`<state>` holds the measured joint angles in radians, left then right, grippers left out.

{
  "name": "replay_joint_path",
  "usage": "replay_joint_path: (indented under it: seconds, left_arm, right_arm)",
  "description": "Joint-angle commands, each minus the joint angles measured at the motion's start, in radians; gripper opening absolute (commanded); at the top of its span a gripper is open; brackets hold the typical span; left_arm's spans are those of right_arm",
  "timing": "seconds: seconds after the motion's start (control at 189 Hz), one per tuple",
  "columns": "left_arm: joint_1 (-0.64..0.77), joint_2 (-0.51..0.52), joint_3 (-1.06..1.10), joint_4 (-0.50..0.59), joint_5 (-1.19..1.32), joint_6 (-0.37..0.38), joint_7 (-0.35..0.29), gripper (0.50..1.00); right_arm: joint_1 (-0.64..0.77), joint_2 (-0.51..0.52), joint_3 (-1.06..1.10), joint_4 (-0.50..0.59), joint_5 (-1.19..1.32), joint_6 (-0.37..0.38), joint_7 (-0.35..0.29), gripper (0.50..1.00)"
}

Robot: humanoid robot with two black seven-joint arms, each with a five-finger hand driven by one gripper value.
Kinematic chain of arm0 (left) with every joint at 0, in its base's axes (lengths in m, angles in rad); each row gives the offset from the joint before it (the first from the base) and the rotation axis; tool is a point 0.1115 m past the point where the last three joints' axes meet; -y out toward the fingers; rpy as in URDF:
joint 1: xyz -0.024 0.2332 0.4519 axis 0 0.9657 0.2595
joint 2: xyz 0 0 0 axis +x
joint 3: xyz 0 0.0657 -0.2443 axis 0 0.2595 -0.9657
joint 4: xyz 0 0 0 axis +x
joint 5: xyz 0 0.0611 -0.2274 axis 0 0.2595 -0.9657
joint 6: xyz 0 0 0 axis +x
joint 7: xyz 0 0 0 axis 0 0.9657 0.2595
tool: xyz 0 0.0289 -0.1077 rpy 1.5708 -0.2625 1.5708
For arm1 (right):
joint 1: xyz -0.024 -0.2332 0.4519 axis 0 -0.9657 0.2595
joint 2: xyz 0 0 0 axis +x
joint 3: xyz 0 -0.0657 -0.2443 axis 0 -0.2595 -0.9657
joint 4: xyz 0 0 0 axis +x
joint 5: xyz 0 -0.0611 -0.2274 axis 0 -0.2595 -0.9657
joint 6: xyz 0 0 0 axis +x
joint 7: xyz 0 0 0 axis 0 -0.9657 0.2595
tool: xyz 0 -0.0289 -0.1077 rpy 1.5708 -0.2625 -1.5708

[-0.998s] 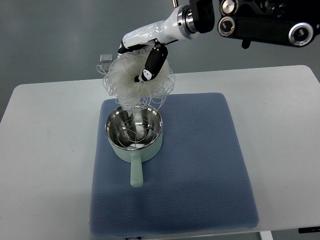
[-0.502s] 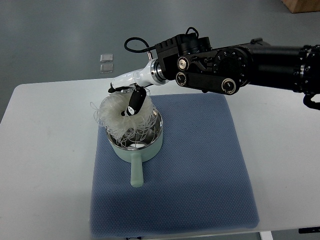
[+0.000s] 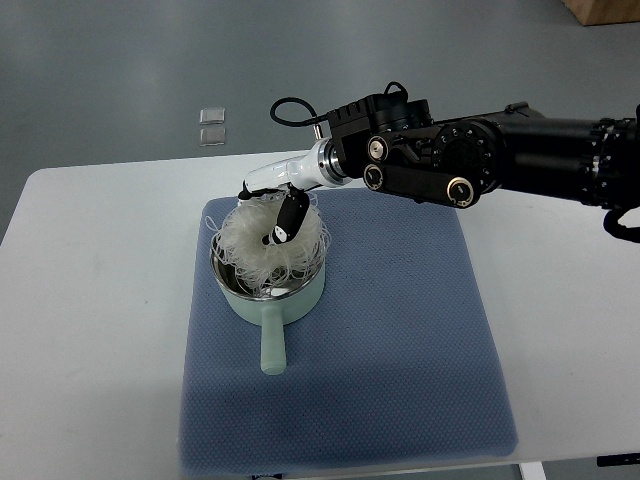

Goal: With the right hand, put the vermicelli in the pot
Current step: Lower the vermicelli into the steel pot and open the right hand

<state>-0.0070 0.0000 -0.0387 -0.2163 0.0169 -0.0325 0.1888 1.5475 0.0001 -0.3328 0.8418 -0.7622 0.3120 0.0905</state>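
Note:
A white tangled nest of vermicelli (image 3: 258,243) sits in the mouth of a small mint-green pot (image 3: 268,300) with a steel inside and a handle pointing toward me. Loose strands spill over the pot's rim at the back and left. My right hand (image 3: 282,212), white with black fingers, reaches in from the right over the pot. Its fingers (image 3: 289,218) are still closed on the top of the vermicelli bundle. The pot's bottom is hidden under the noodles.
The pot stands on a blue textured mat (image 3: 380,340) that covers the middle of a white table (image 3: 90,300). The black arm (image 3: 500,155) spans the upper right of the picture. Two small clear squares (image 3: 211,125) lie on the floor beyond the table.
My right hand has come down with the vermicelli from above the pot to the pot's mouth, then shifted slightly right. The noodle nest now rests inside the rim.

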Motion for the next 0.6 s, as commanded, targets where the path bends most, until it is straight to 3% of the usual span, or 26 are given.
replay_joint_path:
  seconds: [0.0, 0.063, 0.375, 0.597]
  left_arm:
    - [-0.001, 0.000, 0.000, 0.000, 0.000, 0.000, 0.000, 1.000]
    - [-0.001, 0.000, 0.000, 0.000, 0.000, 0.000, 0.000, 1.000]
    - [0.001, 0.000, 0.000, 0.003, 0.000, 0.000, 0.000, 1.000]
    - [-0.001, 0.000, 0.000, 0.000, 0.000, 0.000, 0.000, 1.000]
  right_arm:
    - [-0.001, 0.000, 0.001, 0.000, 0.006, 0.001, 0.000, 0.893]
    - [-0.004, 0.000, 0.006, 0.000, 0.006, -0.001, 0.000, 0.928]
    - [0.006, -0.002, 0.130, 0.000, 0.012, 0.007, -0.002, 0.928]
    - [-0.079, -0.150, 0.377, 0.000, 0.014, -0.007, 0.006, 0.928]
